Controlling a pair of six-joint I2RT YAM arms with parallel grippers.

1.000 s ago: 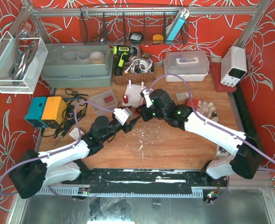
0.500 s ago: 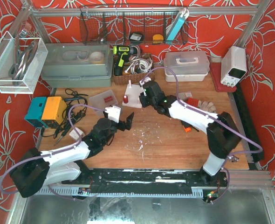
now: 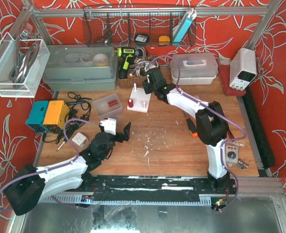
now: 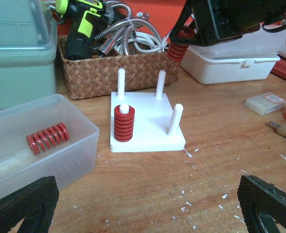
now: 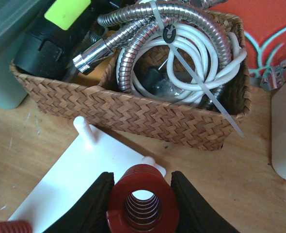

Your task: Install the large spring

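Note:
A large red spring [image 5: 142, 201] sits between the black fingers [image 5: 95, 206] of my right gripper [image 5: 142, 194], which is shut on it. In the left wrist view that spring [image 4: 177, 48] hangs above the far right peg [image 4: 160, 83] of the white base [image 4: 148, 131]. A second red spring [image 4: 124, 124] stands on the near left peg. Another spring [image 4: 48, 138] lies in a clear plastic box [image 4: 80, 160]. My left gripper [image 4: 143, 208] is open, low over the table in front of the base [image 3: 139, 101], with nothing between its fingers.
A wicker basket [image 3: 138, 74] with a drill and hoses stands just behind the base. A white lidded box [image 3: 194, 65] is to its right and a grey-green container [image 3: 80, 65] to its left. An orange-handled tool [image 3: 191, 127] lies near the right arm.
The right arm has carried the spring from mid-table back over the white base. The left gripper has opened and drawn back toward the near left.

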